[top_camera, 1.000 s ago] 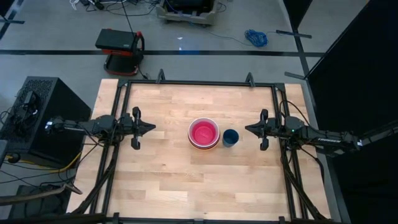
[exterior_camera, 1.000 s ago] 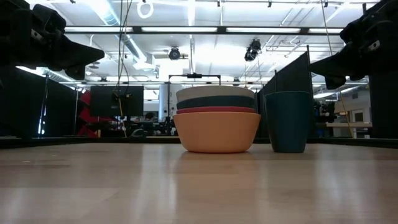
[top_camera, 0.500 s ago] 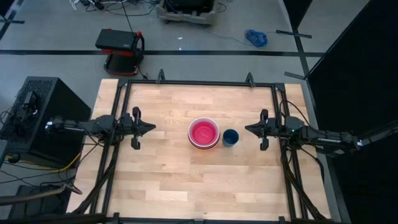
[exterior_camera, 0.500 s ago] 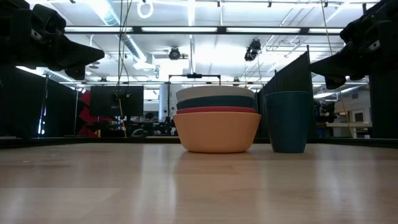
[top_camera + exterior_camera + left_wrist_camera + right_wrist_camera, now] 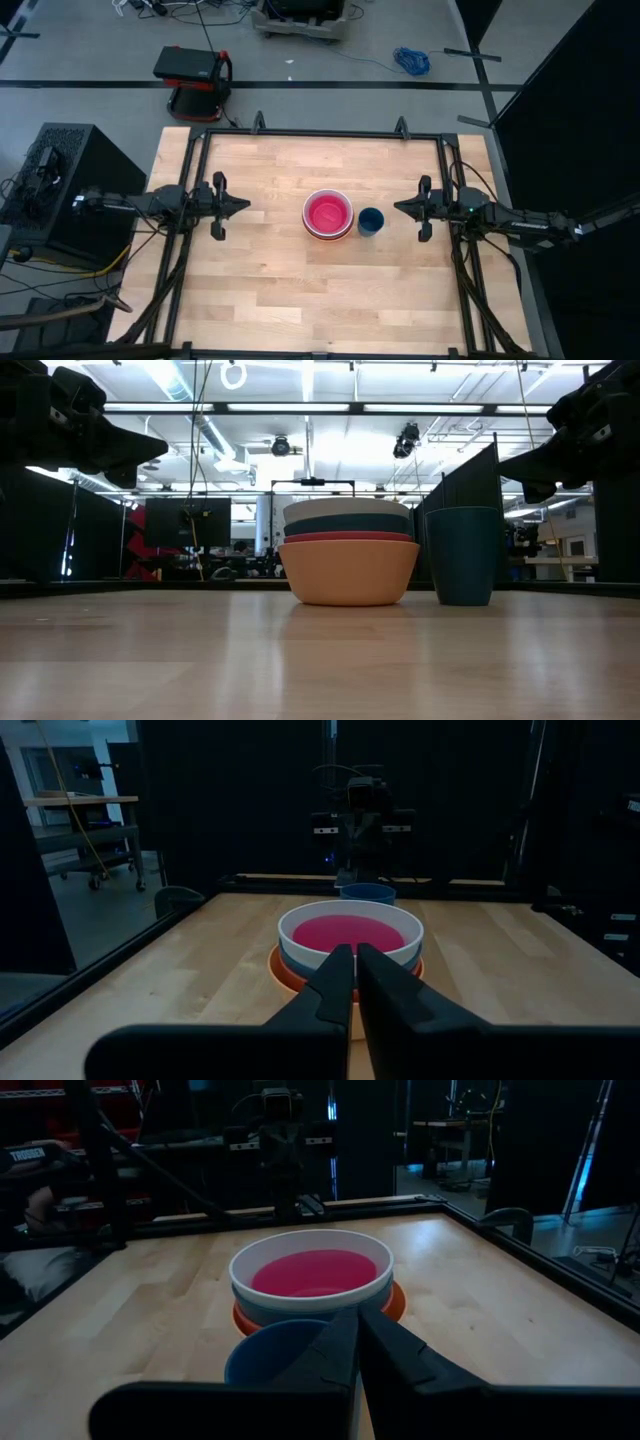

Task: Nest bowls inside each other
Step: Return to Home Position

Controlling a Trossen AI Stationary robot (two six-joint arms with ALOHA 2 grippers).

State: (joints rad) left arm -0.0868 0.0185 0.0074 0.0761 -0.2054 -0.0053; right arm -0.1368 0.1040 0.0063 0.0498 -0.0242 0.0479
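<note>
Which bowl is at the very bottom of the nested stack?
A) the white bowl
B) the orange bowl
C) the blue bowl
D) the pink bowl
B: in the low view the orange bowl rests directly on the table, and the red bowl shows its rim just above it.

Even overhead light falls on the table in the high view: the pale wood is bright, shadows on it are faint and soft, and a small white glint lies on the grey floor beyond the far edge. The low view is backlit by ceiling strip lights that glare white, so both arms hang as black silhouettes, while the wood carries a dull sheen in front of the stacked bowls. Both wrist views are dim. The left gripper and right gripper are near-black against the lit tabletop, and the pink bowl shows a pale gloss.
</note>
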